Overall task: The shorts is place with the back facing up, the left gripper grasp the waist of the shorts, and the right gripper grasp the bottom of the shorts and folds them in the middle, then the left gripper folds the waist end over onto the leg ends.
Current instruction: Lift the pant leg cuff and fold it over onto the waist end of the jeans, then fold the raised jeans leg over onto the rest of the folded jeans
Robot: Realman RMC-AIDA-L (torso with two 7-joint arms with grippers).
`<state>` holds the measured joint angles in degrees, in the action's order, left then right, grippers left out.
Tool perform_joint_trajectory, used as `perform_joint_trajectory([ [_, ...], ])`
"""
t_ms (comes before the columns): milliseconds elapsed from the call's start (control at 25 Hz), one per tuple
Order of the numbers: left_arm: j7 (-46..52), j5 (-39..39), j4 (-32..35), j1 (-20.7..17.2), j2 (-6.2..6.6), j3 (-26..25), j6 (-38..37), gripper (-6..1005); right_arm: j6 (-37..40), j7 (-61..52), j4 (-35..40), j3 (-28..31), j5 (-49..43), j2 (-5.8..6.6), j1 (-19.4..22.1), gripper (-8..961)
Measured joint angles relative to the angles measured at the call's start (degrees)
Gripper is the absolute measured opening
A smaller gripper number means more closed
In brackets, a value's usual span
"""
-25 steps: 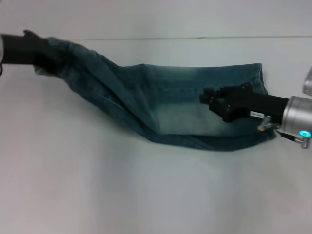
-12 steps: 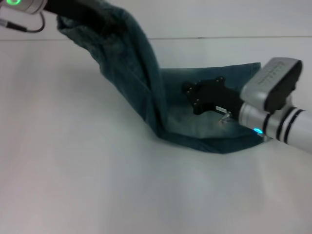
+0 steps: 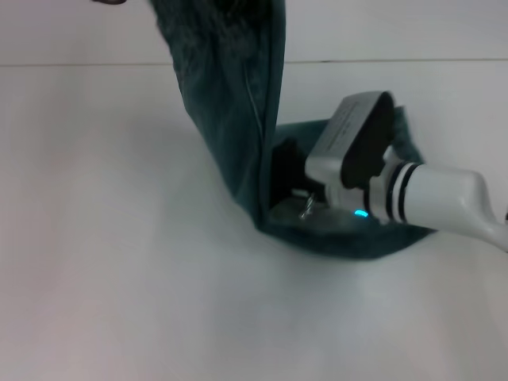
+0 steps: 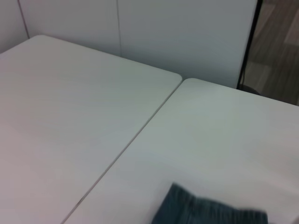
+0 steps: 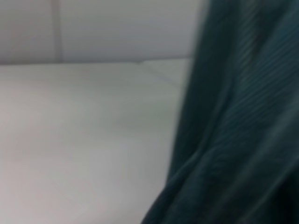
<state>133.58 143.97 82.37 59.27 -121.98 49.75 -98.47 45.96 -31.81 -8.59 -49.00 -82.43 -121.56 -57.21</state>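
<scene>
The blue faded-wash denim shorts point(image 3: 230, 103) are partly lifted above the white table point(image 3: 119, 278). One end of the cloth rises steeply, almost upright, toward the far edge of the table and goes out of the head view at the top. The other part lies flat on the table, to the right of the middle, and the two parts meet in a sharp fold on the surface.

The right gripper point(image 3: 287, 171), a black two-fingered claw on a thick white arm with black rings and a blue-green light, reaches in from the right edge of the table. It lies low over the flat part of the shorts, and its tip is right beside the standing wall of denim. The raised cloth and the arm's own body hide its fingers, so I cannot tell if they are open or closed on something.

Of the left gripper itself, only the dark tip just shows at the top edge of the head view. The left wrist view shows only a small gathered piece of the denim point(image 4: 205, 210) to the right of the seam where two white tabletops meet, with a white wall behind. The right wrist view shows the dark denim point(image 5: 238, 130) very near, hanging down beside the bare table surface point(image 5: 84, 140).
</scene>
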Motion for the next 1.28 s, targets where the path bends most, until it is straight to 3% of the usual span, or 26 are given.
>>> perform_joint_trajectory([
  [240, 1.23, 0.02, 0.05, 0.53, -0.52, 2.88, 0.12, 136, 0.15, -0.09, -2.6, 5.14, -7.97, 0.01, -1.85, 29],
  [440, 0.92, 0.01, -0.59, -0.92, -1.42, 3.91, 1.63, 146, 1.35, -0.07, -2.02, 11.26, -14.0, 0.73, 0.93, 38],
  [600, 0.77, -0.33, -1.16, -3.17, -1.95, 7.0, 3.51, 154, 10.68, -3.79, 6.43, 10.86, -14.31, 1.65, 9.77, 45],
  [640, 0.81, -0.47, -1.22, -3.77, -2.01, 7.98, 4.04, 156, 17.08, -8.41, 14.79, 9.81, -14.33, 1.77, 16.8, 46],
  [680, 0.87, -0.69, -1.34, -4.44, -2.14, 9.38, 4.73, 158, 17.08, -8.41, 14.79, 9.81, -14.33, 1.77, 16.8, 48],
  [720, 0.87, -0.69, -1.34, -4.44, -2.14, 9.38, 4.73, 159, 20.47, -10.67, 18.57, 9.48, -14.4, 1.78, 20.24, 50],
  [760, 1.1, -2.91, -1.98, -6.49, -2.32, 14.27, 7.85, 161, 23.12, -12.33, 21.89, 9.48, -14.3, 1.88, 23.24, 51],
  [920, 1.17, -7.86, -2.87, -8.42, -2.41, 21.09, 13.04, 169, 33.23, -19.55, 34.38, 10.42, -14.01, 2.86, 34.66, 58],
  [1080, 0.84, -13.66, -4.61, -9.22, -2.51, 31.39, 21.2, 177, 40.4, -23.54, 38.66, 12.9, -14.05, 4.48, 41.1, 65],
  [1280, 1.26, -15.09, -6.02, -9.66, -2.62, 42.02, 33.32, 186, 46.13, -23.9, 38.97, 15.72, -14.35, 5.54, 44.42, 73],
])
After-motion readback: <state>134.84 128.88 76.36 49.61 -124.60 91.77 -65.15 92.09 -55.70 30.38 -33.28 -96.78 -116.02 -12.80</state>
